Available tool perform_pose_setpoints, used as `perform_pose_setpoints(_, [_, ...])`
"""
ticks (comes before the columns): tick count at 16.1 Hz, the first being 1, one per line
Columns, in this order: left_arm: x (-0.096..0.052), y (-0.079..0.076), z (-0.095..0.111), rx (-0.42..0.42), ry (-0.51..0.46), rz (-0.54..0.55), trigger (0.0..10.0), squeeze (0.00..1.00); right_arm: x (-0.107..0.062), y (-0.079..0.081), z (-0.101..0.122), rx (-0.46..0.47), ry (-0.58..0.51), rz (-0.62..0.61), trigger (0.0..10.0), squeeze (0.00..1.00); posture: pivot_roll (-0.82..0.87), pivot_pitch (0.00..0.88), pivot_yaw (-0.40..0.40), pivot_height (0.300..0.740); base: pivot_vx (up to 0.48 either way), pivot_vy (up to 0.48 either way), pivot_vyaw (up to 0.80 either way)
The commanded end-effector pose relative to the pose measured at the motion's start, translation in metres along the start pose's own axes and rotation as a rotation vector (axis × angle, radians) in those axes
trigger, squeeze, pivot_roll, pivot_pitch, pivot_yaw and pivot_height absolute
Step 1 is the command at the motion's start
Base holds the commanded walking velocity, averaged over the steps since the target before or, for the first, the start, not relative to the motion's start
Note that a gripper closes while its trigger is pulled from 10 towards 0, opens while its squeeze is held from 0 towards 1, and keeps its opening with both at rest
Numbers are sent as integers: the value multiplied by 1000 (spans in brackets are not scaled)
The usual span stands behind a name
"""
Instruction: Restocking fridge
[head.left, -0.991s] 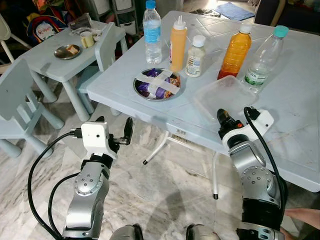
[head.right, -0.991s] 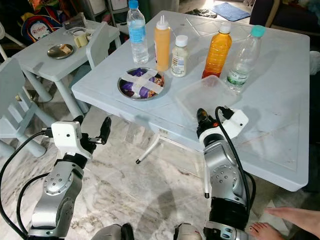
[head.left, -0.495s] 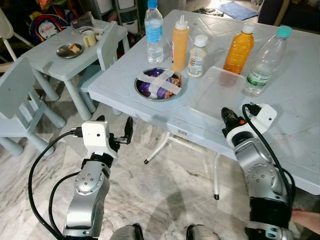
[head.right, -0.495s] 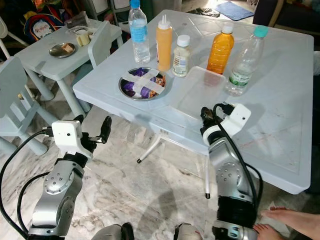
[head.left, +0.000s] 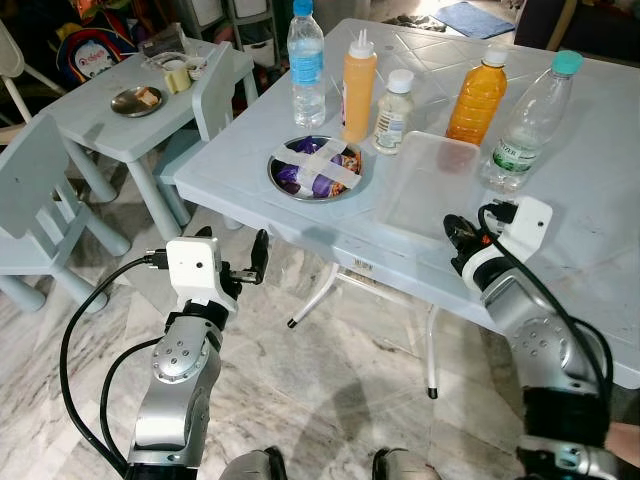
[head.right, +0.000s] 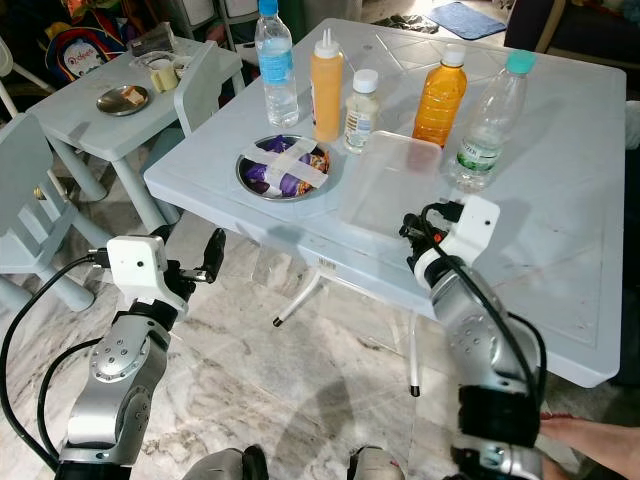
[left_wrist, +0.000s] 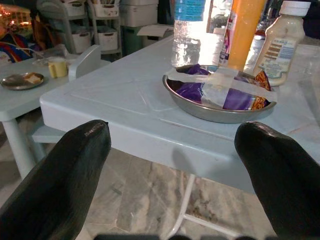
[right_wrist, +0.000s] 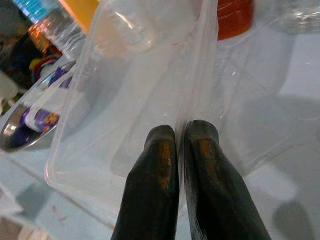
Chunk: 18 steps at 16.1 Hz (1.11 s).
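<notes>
A pale blue table stands before the robot; on it a clear plastic tray lies near the front edge, between a taped metal bowl and a clear water bottle; the right gripper has its two black fingers pressed together on the tray's near rim, pinching it; behind stand an orange juice bottle, a squeeze bottle and a small white bottle; the left gripper, fingers spread wide, is in front of the table's edge.
</notes>
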<state>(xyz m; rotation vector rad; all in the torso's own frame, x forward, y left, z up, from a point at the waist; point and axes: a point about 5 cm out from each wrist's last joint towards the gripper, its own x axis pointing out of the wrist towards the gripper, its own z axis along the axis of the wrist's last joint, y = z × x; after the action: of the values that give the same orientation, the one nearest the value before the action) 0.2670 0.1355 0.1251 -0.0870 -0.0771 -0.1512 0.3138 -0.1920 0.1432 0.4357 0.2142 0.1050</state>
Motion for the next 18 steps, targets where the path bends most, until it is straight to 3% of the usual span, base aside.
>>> perform_pose_setpoints(1, [2, 3, 1, 20, 4, 0, 10000, 0, 2, 4, -15, 4, 97, 23, 10000, 0, -112, 116, 93, 740, 0, 0, 0])
perform_pose_setpoints(3, [3, 3, 3, 30, 2, -11, 10000, 0, 0, 17, -16, -23, 131, 126, 10000, 0, -109, 117, 105, 740, 0, 0, 0])
perform_pose_setpoints(7, [3, 2, 0, 44, 33, -1, 10000, 0, -4, 17, -20, -51, 136, 189, 10000, 0, -112, 124, 115, 740, 0, 0, 0])
perform_pose_setpoints(11, [2, 0, -1, 43, 40, 1, 10000, 0, -6, 17, -32, 52, 122, 157, 10000, 0, -107, 126, 121, 740, 0, 0, 0])
perform_pose_setpoints(12, [2, 0, -1, 46, 40, -1, 10000, 0, -6, 18, -33, 41, 96, 140, 10000, 0, -107, 127, 124, 740, 0, 0, 0])
perform_pose_setpoints(15, [5, 2, 1, 55, 36, 0, 10000, 0, -8, 5, -22, 116, -11, 2, 10000, 0, -107, 126, 122, 740, 0, 0, 0])
perform_pose_setpoints(18, [6, 0, 2, 54, 34, 0, 10000, 0, -9, 1, -21, 151, -46, -70, 10000, 0, -109, 128, 123, 740, 0, 0, 0])
